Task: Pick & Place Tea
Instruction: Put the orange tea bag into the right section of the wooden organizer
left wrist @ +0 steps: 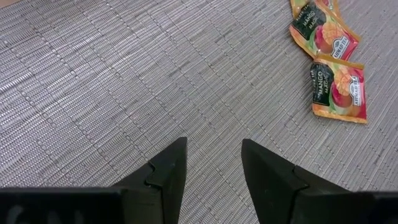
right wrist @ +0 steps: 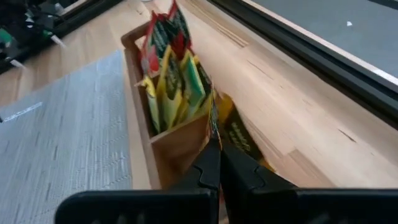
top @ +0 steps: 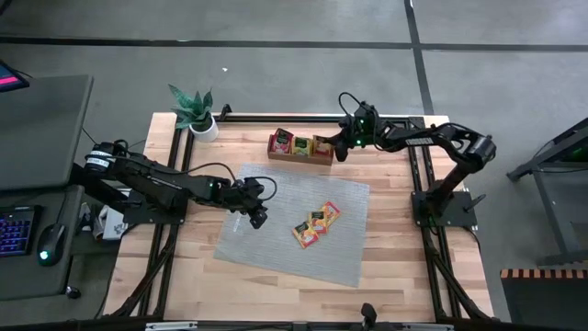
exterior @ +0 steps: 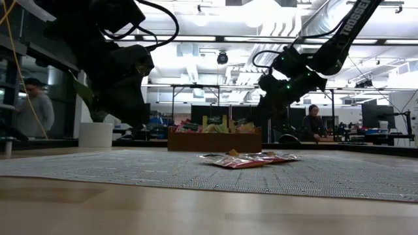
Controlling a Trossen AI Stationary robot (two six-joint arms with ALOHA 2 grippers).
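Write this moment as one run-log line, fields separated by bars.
left gripper: open above grey woven mat | right gripper: shut at brown wooden tray | orange tea sachets: on mat

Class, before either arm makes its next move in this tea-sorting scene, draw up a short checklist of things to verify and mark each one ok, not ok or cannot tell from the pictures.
1. Left gripper is empty and open over the grey mat: ok.
2. Loose tea sachets lie on the mat, apart from the left gripper and unobstructed: ok.
3. Right gripper is at the end of the wooden tray, shut on a thin sachet: ok.
4. That sachet is fully inside a compartment: cannot tell.
5. Tray has room for more sachets: cannot tell; the compartments seen look well filled.
6. Potted plant stands clear of both arms: ok.
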